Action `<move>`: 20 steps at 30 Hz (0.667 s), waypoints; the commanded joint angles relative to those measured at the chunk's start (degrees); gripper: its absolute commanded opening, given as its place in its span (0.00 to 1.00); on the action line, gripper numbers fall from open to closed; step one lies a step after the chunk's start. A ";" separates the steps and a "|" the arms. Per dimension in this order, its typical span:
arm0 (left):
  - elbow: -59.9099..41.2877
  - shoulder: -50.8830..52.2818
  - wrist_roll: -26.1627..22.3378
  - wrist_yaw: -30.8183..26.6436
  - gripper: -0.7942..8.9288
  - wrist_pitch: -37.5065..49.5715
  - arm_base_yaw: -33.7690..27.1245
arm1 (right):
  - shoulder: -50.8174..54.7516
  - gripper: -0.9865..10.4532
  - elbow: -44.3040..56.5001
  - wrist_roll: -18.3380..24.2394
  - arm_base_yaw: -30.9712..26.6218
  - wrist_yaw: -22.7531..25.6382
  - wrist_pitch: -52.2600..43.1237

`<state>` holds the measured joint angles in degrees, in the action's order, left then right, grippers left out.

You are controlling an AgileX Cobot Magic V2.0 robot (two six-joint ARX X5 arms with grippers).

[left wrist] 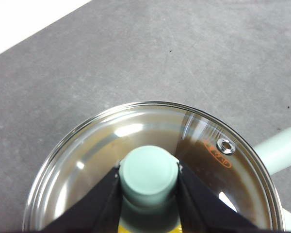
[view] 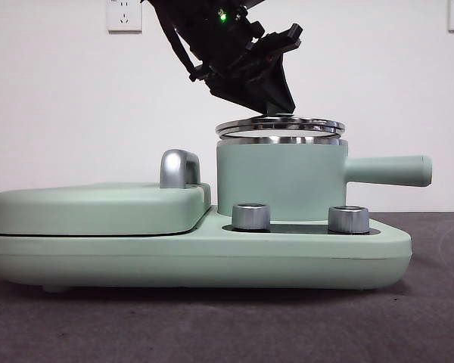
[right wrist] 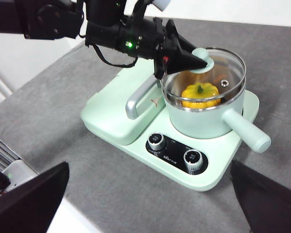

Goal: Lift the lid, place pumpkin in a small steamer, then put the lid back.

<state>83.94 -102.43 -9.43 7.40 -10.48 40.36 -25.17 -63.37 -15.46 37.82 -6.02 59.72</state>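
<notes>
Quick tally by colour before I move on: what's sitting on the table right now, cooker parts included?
Mint green: 3, the small steamer, the flat griddle cover and the cooker base
Clear glass: 1, the lid, its knob held by the left claw
Yellow-orange: 1, the pumpkin inside the steamer
Silver and black: 2, the control dials
Total: 7

Left gripper [left wrist: 149, 180] angled down, fingers [left wrist: 108, 201] clamped on knob; right gripper [right wrist: 145, 204] raised, fingers spread wide.
</notes>
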 commanded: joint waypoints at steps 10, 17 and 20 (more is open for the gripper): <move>1.81 -3.26 -1.86 2.40 0.10 0.74 0.92 | -0.13 0.55 -0.79 -1.40 0.39 0.26 -0.63; 1.81 -3.23 -1.84 -0.15 0.10 -3.28 0.90 | -0.13 0.55 -0.79 -1.75 0.39 0.31 -0.72; 1.84 -2.99 -1.84 -0.15 0.10 -3.21 0.92 | -0.13 0.55 -0.79 -1.79 0.39 0.48 -1.22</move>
<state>84.90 -103.92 -10.72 7.68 -12.47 40.77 -25.17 -63.37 -16.60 37.82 -5.80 59.22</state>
